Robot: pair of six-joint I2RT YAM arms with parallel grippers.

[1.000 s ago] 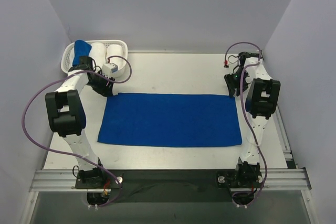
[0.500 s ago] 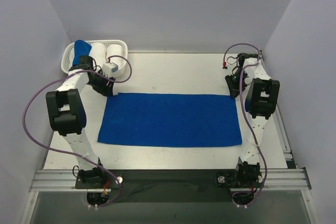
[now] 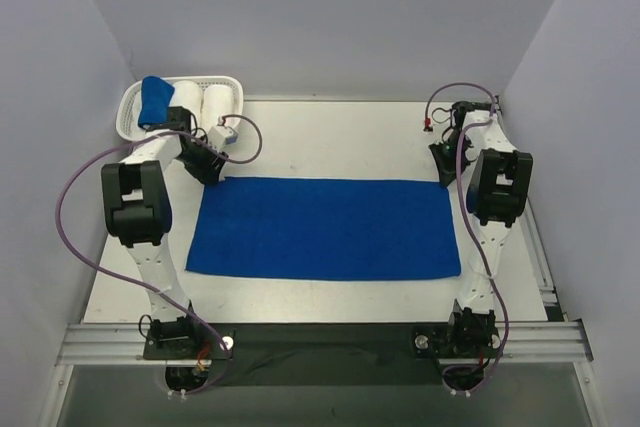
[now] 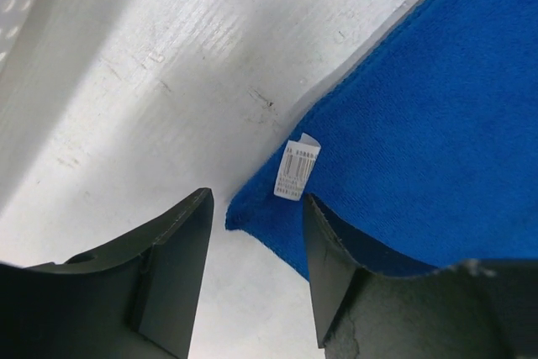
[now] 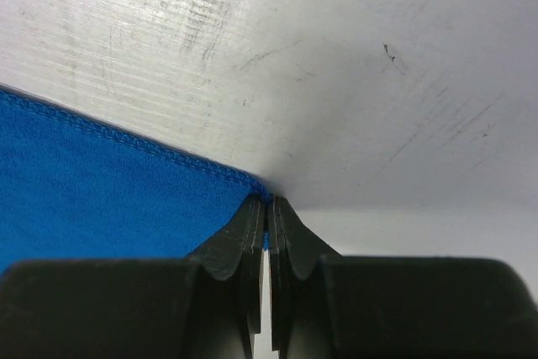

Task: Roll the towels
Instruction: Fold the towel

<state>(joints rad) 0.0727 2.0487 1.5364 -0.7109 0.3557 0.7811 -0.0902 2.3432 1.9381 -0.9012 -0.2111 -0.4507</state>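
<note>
A royal-blue towel [image 3: 325, 228] lies spread flat on the table. My left gripper [image 3: 210, 171] is at its far left corner, open, with the corner [image 4: 252, 208] and a white label [image 4: 298, 169] between the fingers. My right gripper [image 3: 443, 173] is at the far right corner, shut on the towel's corner [image 5: 267, 208]. The towel fills the left of the right wrist view [image 5: 92, 191]. A rolled blue towel [image 3: 155, 99] sits in the basket.
A white basket [image 3: 130, 117] at the far left holds two white rolls [image 3: 205, 99] beside the blue bundle. Grey walls close in on the left, right and back. A metal rail [image 3: 320, 339] runs along the near edge.
My left arm has swung slightly right and forward, with the gripper still at the towel's far left corner. The right arm and the towel have hardly moved.
</note>
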